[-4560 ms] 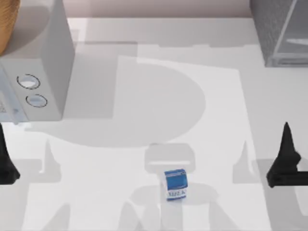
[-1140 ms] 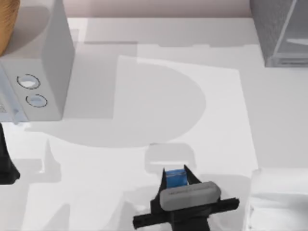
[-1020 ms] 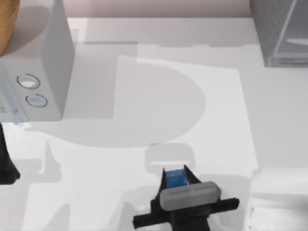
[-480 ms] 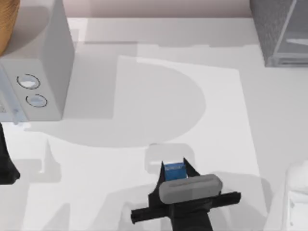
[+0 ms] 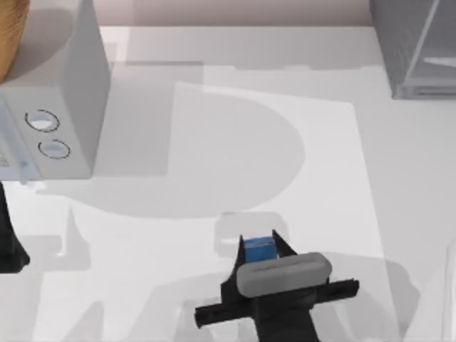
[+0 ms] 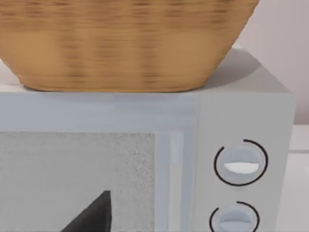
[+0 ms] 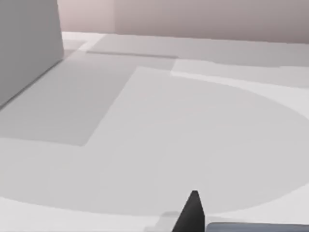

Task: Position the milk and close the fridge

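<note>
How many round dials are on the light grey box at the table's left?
2. The upper dial and the lower dial sit one above the other on the light grey box, beside its door; the left wrist view shows them too.

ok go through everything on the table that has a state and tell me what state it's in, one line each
Blue and white milk carton: upright, between the right gripper's fingers.
Right gripper: shut on the carton, low at the table's near edge.
Left gripper: parked at the table's left edge.
Dark grey speckled fridge: pale glassy door swung open.
Light grey box with two round dials: door shut, woven basket on top.
</note>
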Action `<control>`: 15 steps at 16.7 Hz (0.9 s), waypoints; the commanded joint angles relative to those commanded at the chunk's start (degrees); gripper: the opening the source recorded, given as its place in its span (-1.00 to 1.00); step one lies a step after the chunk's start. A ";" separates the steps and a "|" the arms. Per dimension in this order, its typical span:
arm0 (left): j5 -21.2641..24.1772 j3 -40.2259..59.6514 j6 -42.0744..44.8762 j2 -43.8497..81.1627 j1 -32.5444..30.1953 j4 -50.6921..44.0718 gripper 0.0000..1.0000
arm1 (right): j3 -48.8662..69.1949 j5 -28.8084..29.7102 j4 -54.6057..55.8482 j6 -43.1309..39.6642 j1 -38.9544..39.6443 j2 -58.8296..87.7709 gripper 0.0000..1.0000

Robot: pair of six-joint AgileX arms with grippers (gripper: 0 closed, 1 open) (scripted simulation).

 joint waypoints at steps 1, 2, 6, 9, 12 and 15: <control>0.00 0.00 0.00 0.00 0.00 0.00 1.00 | -0.25 -1.19 -0.25 -0.38 -0.82 -0.58 -1.00; 0.00 0.00 0.00 0.00 0.00 0.00 1.00 | -0.57 -2.94 -0.66 -0.89 -2.10 -1.40 -1.00; 0.00 0.00 0.00 0.00 0.00 0.00 1.00 | -2.10 -14.74 -2.77 -3.24 -12.65 -7.03 -1.00; 0.00 0.00 0.00 0.00 0.00 0.00 1.00 | -2.87 -24.25 -4.21 -4.89 -26.30 -11.80 -1.00; 0.00 0.00 0.00 0.00 0.00 0.00 1.00 | -3.15 -33.81 -4.94 -6.37 -43.60 -16.53 -1.00; 0.00 0.00 0.00 0.00 0.00 0.00 1.00 | -3.84 -45.51 -6.22 -8.12 -57.64 -21.90 -1.00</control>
